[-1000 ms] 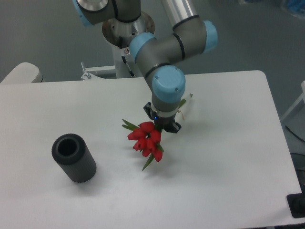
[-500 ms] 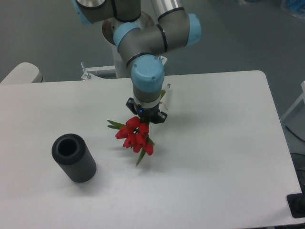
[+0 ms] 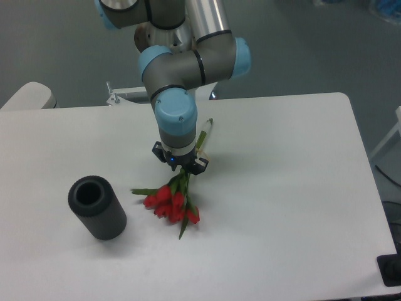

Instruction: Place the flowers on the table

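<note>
Occupying most of the view is the table (image 3: 294, 188), a broad white matte top with rounded corners, serving as the surface the bunch is meant to be laid on.

Reaching down from the far edge is the UR5e arm (image 3: 188, 63), grey tubes with pale blue joint caps, its wrist pointing almost straight down so the tool is approaching the tabletop from above.

Standing at the near left is a dark grey ribbed cylinder (image 3: 97, 207), upright, its open mouth facing up; it is sitting well apart from the bunch and is touching nothing else.

Lying on the table below the tool are the flowers (image 3: 170, 204), red tulip-like blooms on thin green stems, heads nearest and stems running back beneath the fingers, the tied ends sticking out beyond the wrist. The blooms are resting on the white surface.

Sitting at the wrist's tip is the gripper (image 3: 181, 164), black, open above the stems. The bunch has just been released.
</note>
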### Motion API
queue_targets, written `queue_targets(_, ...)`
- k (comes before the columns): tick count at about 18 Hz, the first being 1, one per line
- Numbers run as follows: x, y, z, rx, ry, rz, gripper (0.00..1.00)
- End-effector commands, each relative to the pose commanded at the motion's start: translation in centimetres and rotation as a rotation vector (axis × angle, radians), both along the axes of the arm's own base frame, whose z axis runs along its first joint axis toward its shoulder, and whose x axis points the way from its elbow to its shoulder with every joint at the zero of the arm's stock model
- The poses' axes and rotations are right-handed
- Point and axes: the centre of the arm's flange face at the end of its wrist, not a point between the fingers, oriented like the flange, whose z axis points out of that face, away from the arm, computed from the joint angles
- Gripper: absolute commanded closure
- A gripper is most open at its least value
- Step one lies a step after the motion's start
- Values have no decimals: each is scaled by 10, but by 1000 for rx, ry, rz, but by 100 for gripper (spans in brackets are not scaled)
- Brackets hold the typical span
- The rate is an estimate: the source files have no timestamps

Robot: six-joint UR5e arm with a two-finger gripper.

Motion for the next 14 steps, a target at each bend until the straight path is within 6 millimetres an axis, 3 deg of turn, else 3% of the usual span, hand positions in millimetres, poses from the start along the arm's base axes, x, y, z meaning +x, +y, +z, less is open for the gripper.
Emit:
queue_targets(10,-18,10,24,50,41,-49,0)
queue_targets(14,-51,2,39,74,61,-167,0)
